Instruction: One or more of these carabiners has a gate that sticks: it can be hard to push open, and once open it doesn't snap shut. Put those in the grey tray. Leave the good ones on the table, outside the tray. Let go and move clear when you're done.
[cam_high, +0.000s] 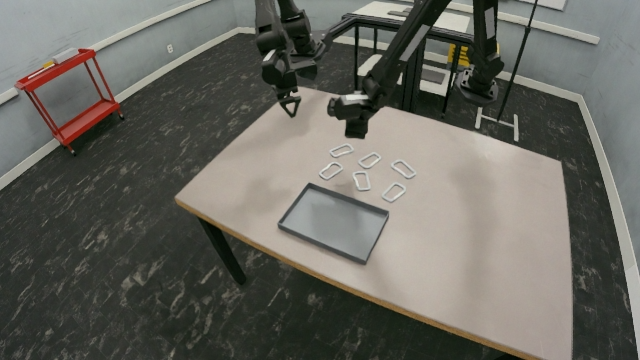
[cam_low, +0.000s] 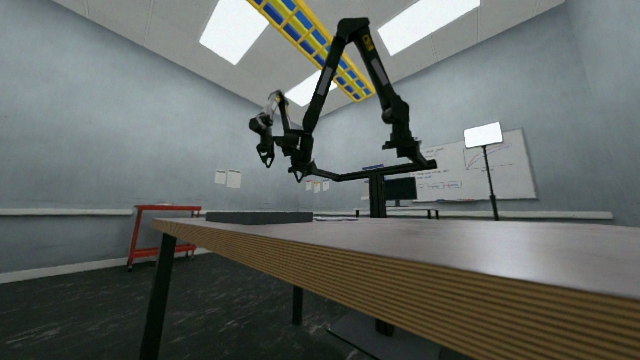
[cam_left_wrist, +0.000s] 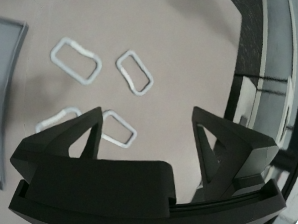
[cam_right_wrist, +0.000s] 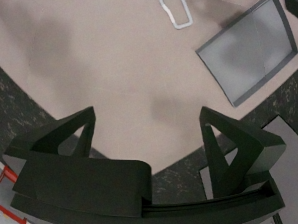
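Observation:
Six pale carabiners lie on the table in the top view: at the back left (cam_high: 334, 156), back middle (cam_high: 377, 155), right (cam_high: 408, 167), front right (cam_high: 387, 199), front middle (cam_high: 364, 190) and front left (cam_high: 323, 177). The grey tray (cam_high: 325, 217) (cam_low: 260, 217) (cam_right_wrist: 250, 50) lies in front of them. My left gripper (cam_high: 356, 135) (cam_low: 298, 178) (cam_left_wrist: 147, 112) is open and empty, above and behind the carabiners; one carabiner (cam_left_wrist: 122, 122) is partly hidden behind its finger. My right gripper (cam_high: 291, 111) (cam_low: 268, 164) (cam_right_wrist: 147, 112) is open and empty, high over the table's back left. No stuck gate can be told by sight.
The table edge (cam_high: 285, 259) runs close in front of the tray. The arms' dark mounting frame (cam_high: 417, 75) stands behind the table. A red cart (cam_high: 65, 90) stands away to the left. The two grippers hang apart, side by side.

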